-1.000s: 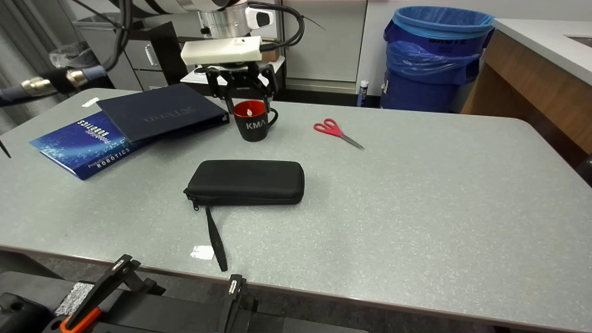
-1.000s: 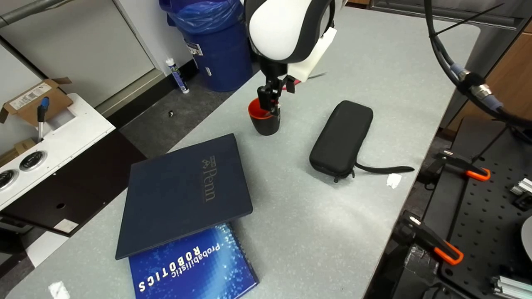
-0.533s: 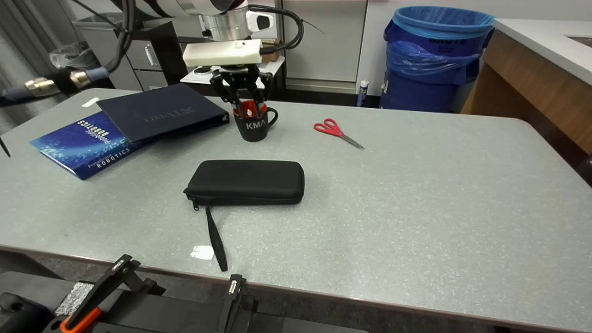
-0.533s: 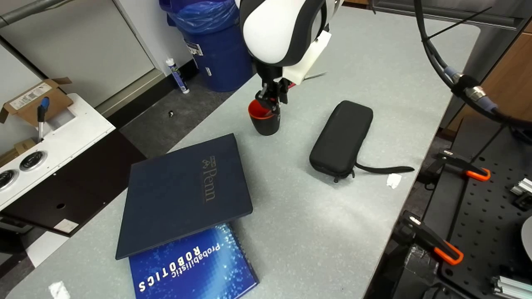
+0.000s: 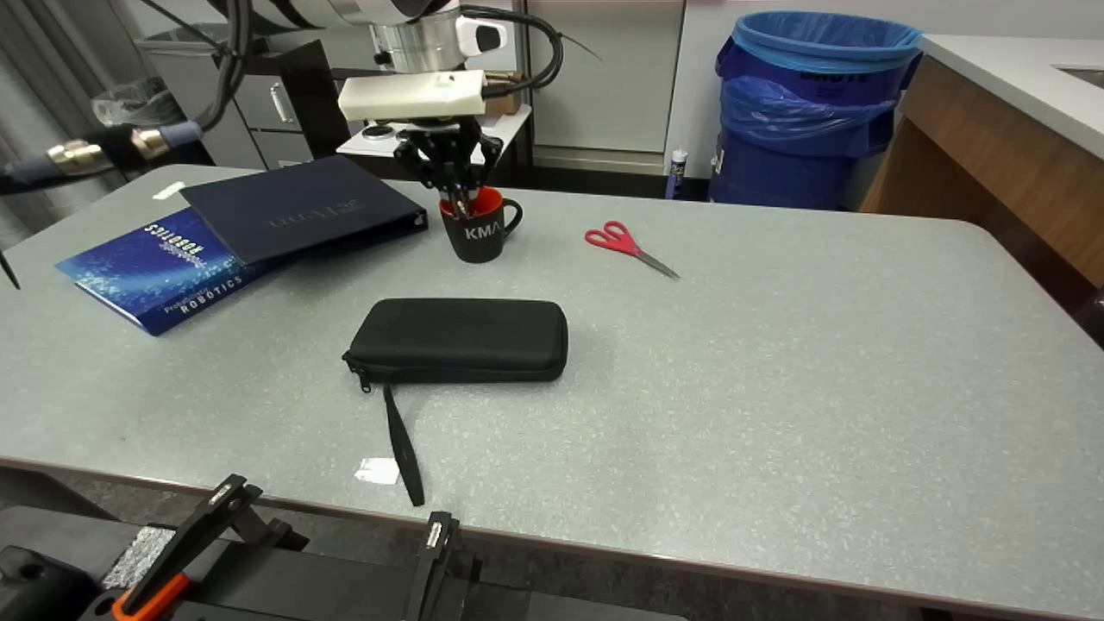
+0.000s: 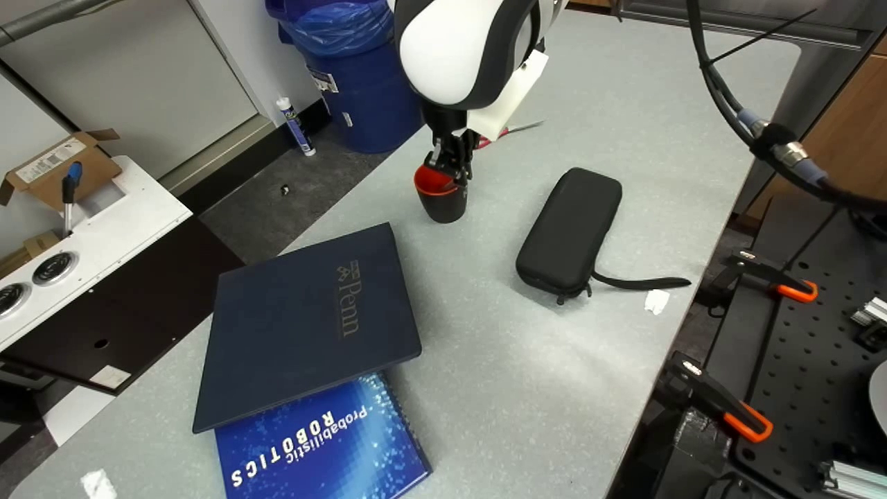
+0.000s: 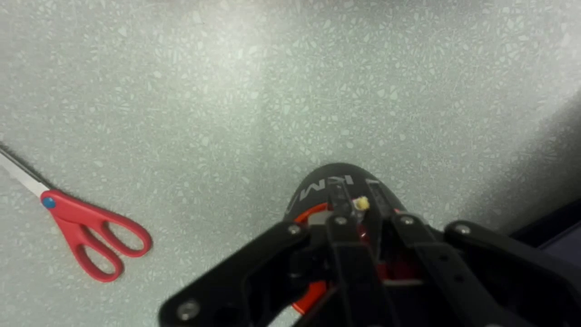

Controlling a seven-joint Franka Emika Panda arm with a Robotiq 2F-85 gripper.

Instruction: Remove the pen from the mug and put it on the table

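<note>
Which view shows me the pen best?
The wrist view: the pen shows its pale yellow end up close, between the fingers. In both exterior views, the gripper and mug hide too much to make it out clearly.

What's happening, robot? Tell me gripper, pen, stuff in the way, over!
Gripper shut on pen, at mug. Pen not on table yet. Scissors apart from mug, probably not in the way.

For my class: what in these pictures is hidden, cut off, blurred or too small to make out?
Wrist view: the pen beyond its yellow end, apparently hidden by the gripper.
Wrist view: the handle of the mug, apparently behind the gripper.
Wrist view: blade tips of the scissors, cut off by the left edge.
Both exterior views: part of the book, covered by the folder.
</note>
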